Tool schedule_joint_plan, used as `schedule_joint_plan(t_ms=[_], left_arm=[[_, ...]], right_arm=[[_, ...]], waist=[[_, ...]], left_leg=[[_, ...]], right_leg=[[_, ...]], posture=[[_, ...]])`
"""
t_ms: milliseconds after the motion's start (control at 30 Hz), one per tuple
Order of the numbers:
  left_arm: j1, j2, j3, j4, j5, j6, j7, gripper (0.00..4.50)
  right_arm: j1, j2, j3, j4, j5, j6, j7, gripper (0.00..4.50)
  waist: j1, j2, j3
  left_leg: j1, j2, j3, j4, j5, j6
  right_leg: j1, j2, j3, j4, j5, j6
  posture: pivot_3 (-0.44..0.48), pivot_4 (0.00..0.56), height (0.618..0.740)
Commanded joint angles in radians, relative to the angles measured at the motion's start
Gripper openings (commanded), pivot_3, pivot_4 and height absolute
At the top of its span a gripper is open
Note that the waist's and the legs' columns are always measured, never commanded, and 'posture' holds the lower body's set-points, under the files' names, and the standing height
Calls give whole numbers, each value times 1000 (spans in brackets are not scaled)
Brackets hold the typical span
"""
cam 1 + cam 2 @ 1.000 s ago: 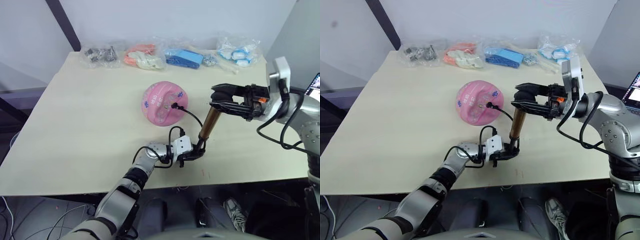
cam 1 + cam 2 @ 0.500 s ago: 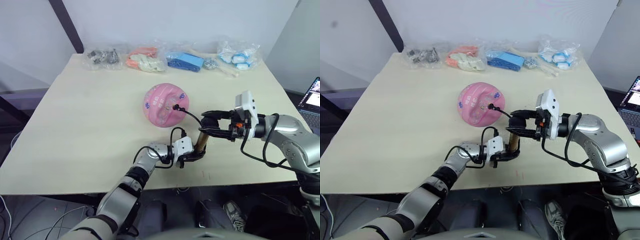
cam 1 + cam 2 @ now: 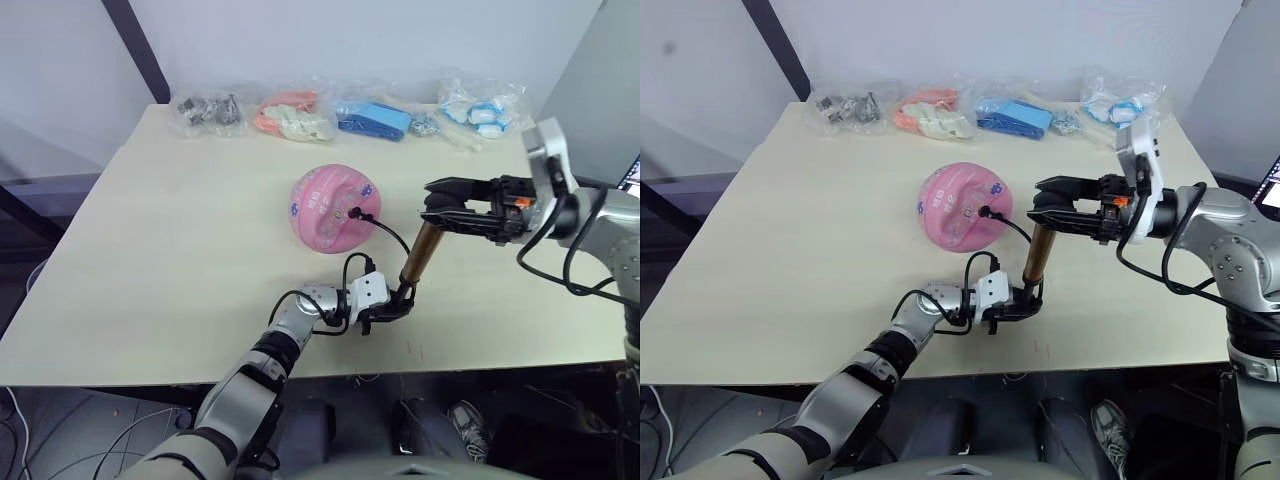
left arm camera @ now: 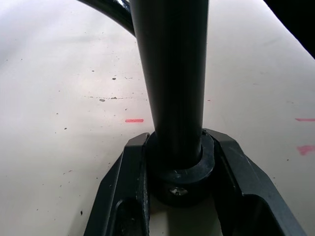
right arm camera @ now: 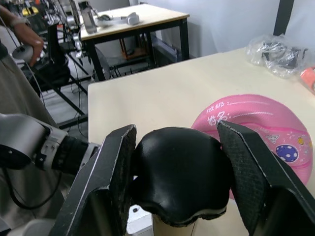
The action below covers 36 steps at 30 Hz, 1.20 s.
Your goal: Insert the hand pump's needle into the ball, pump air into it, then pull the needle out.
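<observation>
While the needle (image 3: 352, 211) sits in the valve of the ball (image 3: 330, 207) mid-table, I hold the hand pump (image 3: 419, 254) tilted just in front of it, hose looping between them. My left gripper (image 3: 385, 312) pins the pump's foot to the table (image 3: 150, 250); my right gripper (image 3: 436, 204) grips the handle on top.

From my left wrist, my fingers (image 4: 123, 196) clench the black base collar.

From my right wrist, my fingers (image 5: 115, 167) clamp the rounded handle, ball beyond.

I judge this the pumping step; next comes a straight downward push along the barrel, base steady.
</observation>
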Motion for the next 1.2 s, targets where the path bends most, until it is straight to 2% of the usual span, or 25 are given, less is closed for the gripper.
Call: schedule_joint_plan(t_ms=[33,100,333,467,733,833,933,1200], left_arm=[[43,30,-50,93,83,40,5,1122],[42,30,-51,95,84,39,4,1122],[44,31,-50,93,83,37,5,1122],[46,32,-50,92,82,35,6,1122],[48,33,-46,87,76,39,3,1122],[46,32,-41,88,71,41,3,1122],[46,31,-38,88,68,44,1,1122],[42,27,-33,95,66,48,-1,1122]], right_arm=[[-87,10,-109,0,86,-11,-21,2092],[-94,24,-110,9,80,-22,-36,2092],[106,42,74,-7,-144,-197,28,2092],[175,78,149,11,-226,-277,20,2092],[276,121,291,63,-371,-335,-13,2092],[281,133,285,63,-379,-354,-17,2092],[267,154,221,13,-288,-369,25,2092],[92,110,43,-8,-133,-245,11,2092]], waist=[[0,0,0],[0,1,1],[0,-1,-1],[-1,-2,-7],[-2,-4,-13],[-1,-4,-13],[-2,-3,-12],[0,2,-2]], left_leg=[[0,0,0,0,0,0],[0,0,0,0,0,0],[1,0,1,0,0,0],[3,1,1,0,0,0],[3,1,0,0,0,0],[3,1,0,0,0,0],[3,1,0,0,0,0],[1,0,0,0,0,0]], right_leg=[[0,0,0,0,0,0],[0,0,0,0,0,0],[1,0,-1,0,0,0],[3,1,-1,0,-2,3],[2,1,-1,0,0,0],[2,1,-1,0,-1,0],[2,1,-1,0,-1,0],[0,1,0,0,0,0]], posture=[[0,150,740],[0,150,740],[0,150,740],[0,150,740],[0,150,740],[0,150,740],[0,150,740],[0,150,740]])
